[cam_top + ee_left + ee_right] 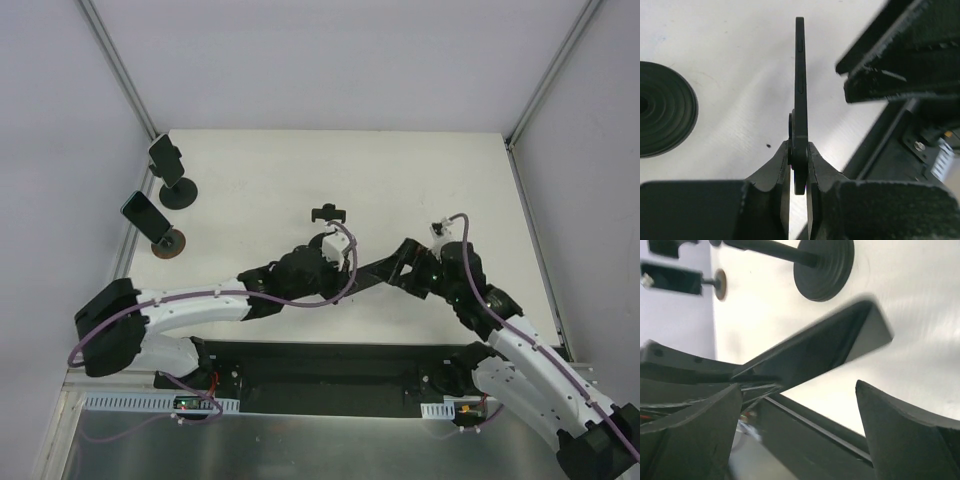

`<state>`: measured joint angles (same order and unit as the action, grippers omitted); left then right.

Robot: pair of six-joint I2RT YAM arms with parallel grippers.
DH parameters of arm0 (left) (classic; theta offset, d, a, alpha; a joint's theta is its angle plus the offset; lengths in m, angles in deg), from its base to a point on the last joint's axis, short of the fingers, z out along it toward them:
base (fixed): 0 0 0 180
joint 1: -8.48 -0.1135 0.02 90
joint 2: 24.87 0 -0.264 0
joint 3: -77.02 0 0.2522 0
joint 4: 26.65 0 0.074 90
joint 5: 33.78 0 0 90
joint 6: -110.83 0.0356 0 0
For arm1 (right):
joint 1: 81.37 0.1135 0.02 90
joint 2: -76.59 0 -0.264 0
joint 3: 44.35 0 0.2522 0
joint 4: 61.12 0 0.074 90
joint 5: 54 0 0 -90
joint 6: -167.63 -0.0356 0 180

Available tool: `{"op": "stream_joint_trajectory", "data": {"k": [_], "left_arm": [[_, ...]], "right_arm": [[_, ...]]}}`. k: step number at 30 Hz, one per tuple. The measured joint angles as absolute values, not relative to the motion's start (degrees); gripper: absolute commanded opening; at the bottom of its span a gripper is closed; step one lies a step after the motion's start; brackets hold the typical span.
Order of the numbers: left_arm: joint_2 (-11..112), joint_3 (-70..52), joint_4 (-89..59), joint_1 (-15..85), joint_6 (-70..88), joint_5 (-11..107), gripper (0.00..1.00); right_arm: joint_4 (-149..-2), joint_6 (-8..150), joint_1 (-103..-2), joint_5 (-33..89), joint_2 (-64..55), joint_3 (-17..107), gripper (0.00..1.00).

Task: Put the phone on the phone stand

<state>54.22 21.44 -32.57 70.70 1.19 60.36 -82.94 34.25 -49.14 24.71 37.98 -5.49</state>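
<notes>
The left arm stretches low over the white tabletop (420, 170), just on the near side of the empty phone stand (327, 213). Its left tool (800, 159) is pinched on the phone (800, 75), a thin, smooth black slab seen edge-on. The right tool (799, 386) gapes wide beside the phone, and only the wrist views show the concentric ridges on the stand's round base.

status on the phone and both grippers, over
Left gripper shut on phone, held edge-on. Right gripper open. Empty stand ahead, nothing between.
</notes>
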Motion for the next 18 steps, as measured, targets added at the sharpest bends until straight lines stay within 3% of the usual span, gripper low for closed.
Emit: {"op": "stream_joint_trajectory", "data": {"k": [7,9,18], "left_arm": [[39.4,21.9,-18.9,63.0,5.1,39.1,0.00],[36.7,21.8,-14.0,60.4,6.2,33.3,0.00],[29.8,20.0,-1.4,49.6,7.3,9.2,0.00]], "right_arm": [[-95.7,69.7,-52.3,11.6,32.7,11.0,0.97],[-95.6,73.5,-52.6,5.7,32.3,11.0,0.99],[-91.5,79.7,-49.0,-15.1,28.3,10.8,0.88]]}}
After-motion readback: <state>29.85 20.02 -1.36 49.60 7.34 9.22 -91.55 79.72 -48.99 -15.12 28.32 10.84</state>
